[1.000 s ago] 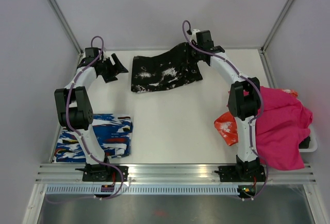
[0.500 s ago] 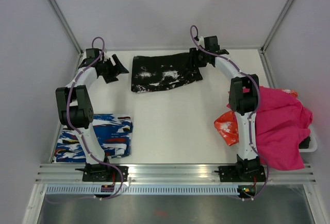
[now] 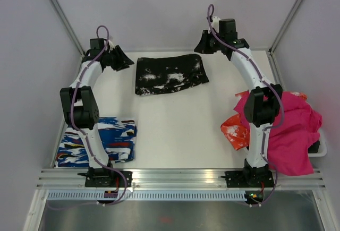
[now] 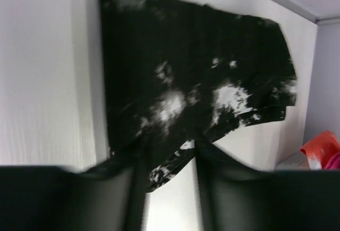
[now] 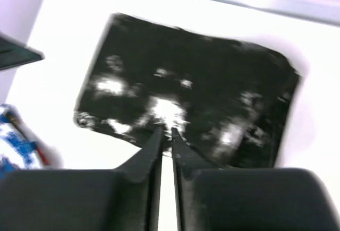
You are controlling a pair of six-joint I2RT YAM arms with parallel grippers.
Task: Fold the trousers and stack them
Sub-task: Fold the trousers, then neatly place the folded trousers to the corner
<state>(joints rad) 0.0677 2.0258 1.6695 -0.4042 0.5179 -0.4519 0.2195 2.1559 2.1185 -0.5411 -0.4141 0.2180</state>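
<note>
The trousers (image 3: 170,74), black with white splatter, lie folded into a flat rectangle at the back middle of the table. They fill the left wrist view (image 4: 191,71) and the right wrist view (image 5: 186,93). My left gripper (image 3: 122,60) hovers just off their left edge; its jaws (image 4: 170,146) stand apart with only table and cloth seen between them. My right gripper (image 3: 203,45) hangs raised above their right back corner. Its jaws (image 5: 166,131) are drawn to a thin slit with nothing in them.
A folded blue-white-red garment (image 3: 98,142) lies at the front left. A magenta cloth (image 3: 289,130) spills from a white bin (image 3: 319,151) at the right edge, with an orange-red piece (image 3: 234,131) beside it. Enclosure walls stand close behind both grippers.
My right gripper let go of the trousers' right edge, lifted away toward the back wall and opened a sliver. The raised flap now lies flat. My left gripper rose slightly and its jaws drew closer.
</note>
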